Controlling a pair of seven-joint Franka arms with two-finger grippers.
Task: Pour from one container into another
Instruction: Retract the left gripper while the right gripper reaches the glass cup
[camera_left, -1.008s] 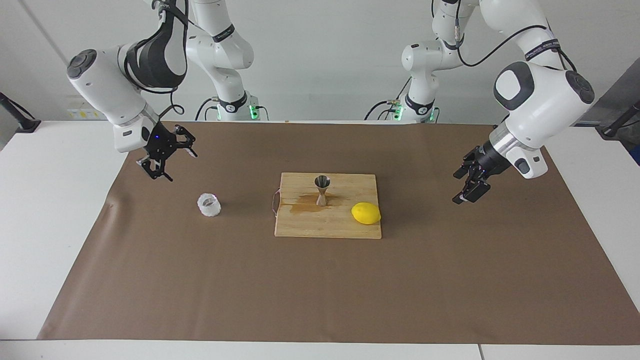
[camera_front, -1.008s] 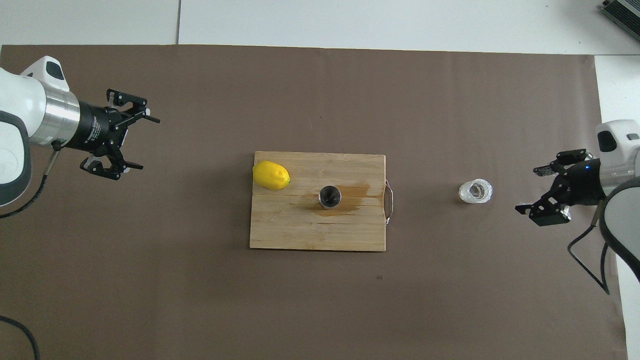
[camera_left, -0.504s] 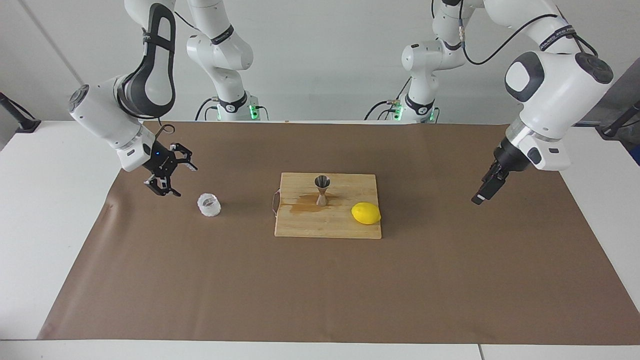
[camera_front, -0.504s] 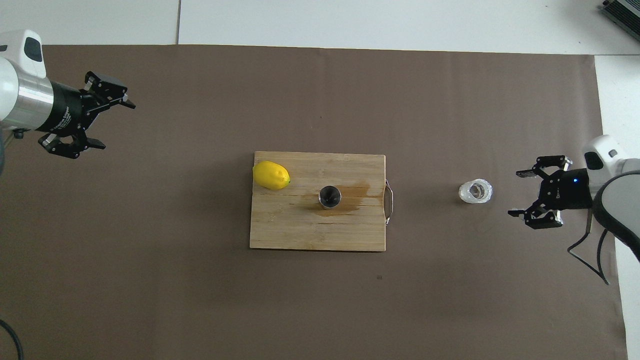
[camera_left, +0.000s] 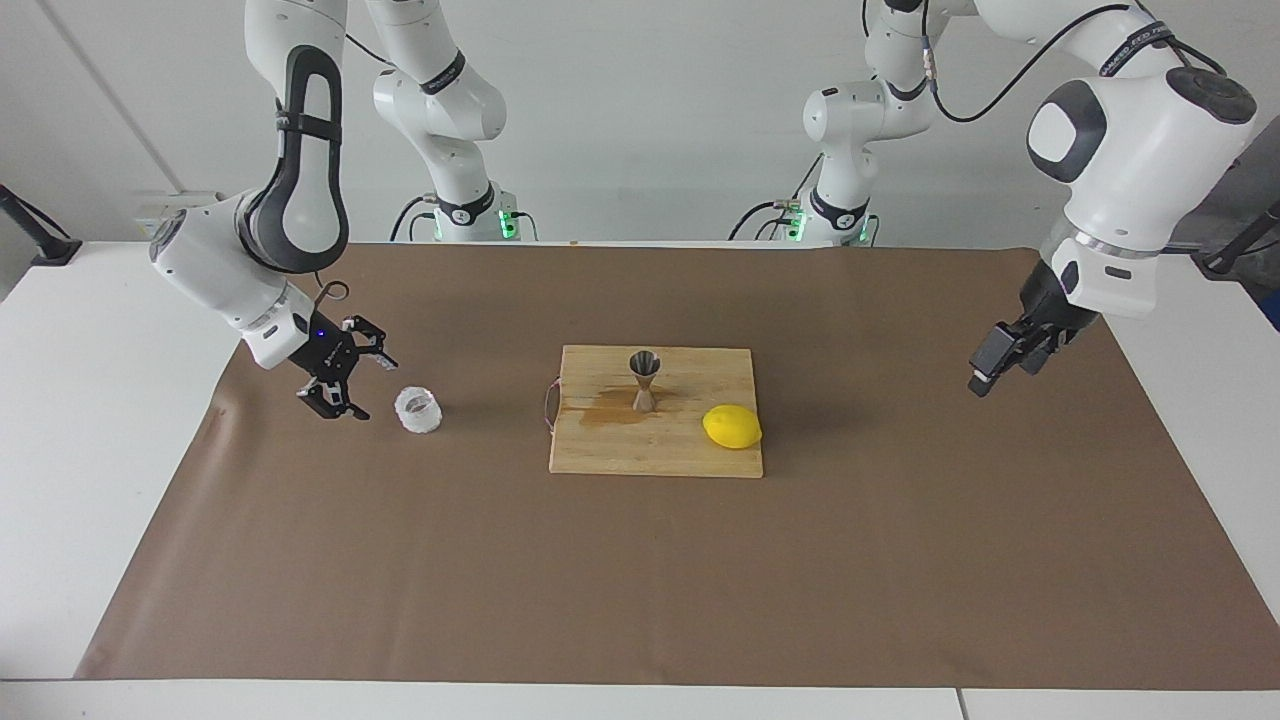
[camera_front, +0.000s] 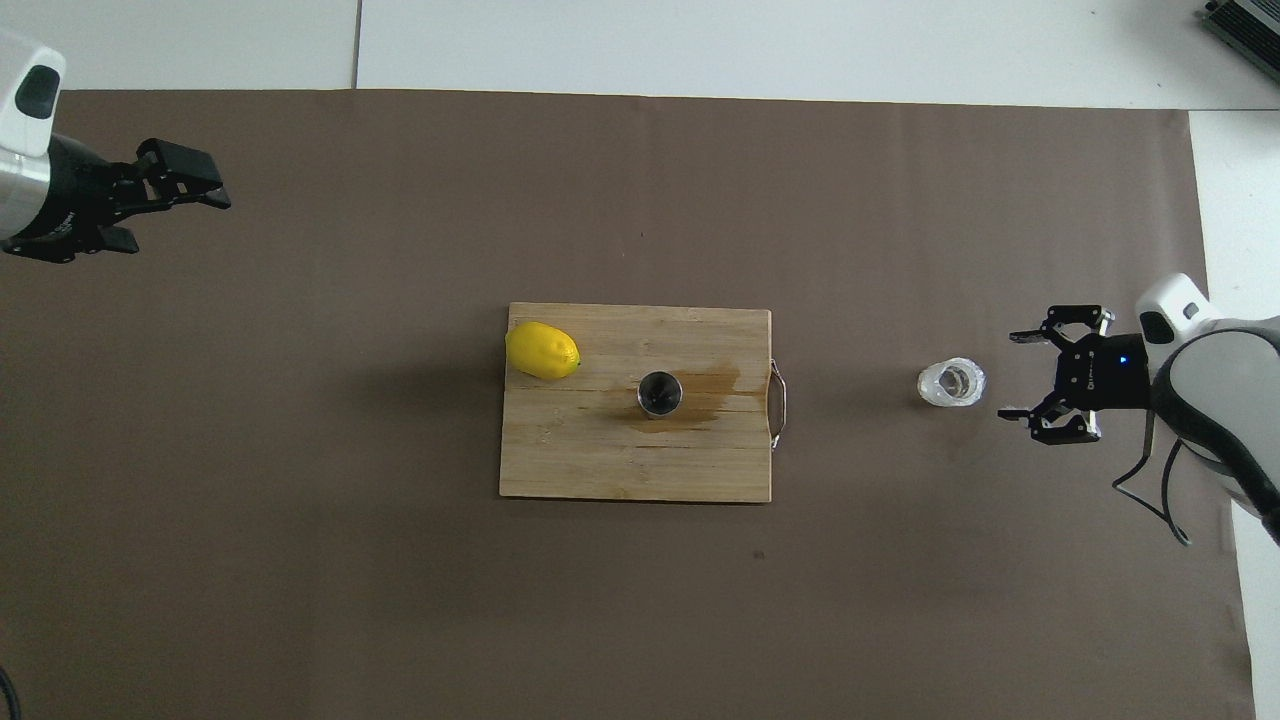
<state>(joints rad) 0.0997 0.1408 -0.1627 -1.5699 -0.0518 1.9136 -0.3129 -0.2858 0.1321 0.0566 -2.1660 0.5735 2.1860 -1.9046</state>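
Your right end effector (camera_left: 345, 380) sits low over the desk (camera_left: 120, 420), wrist angled down and inward, fingers spread wide. Your left end effector (camera_left: 990, 368) hangs raised at its own end, pointing down; fingers open.

Even, bright diffuse light from above; soft faint shadows on brown mat (camera_left: 640, 560). Both views sharp, no glare or edge distortion.

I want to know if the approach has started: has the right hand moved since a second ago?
Yes. The right hand, open, has come down and closer to the whitish cup, which stays put on the brown mat; no contact yet.
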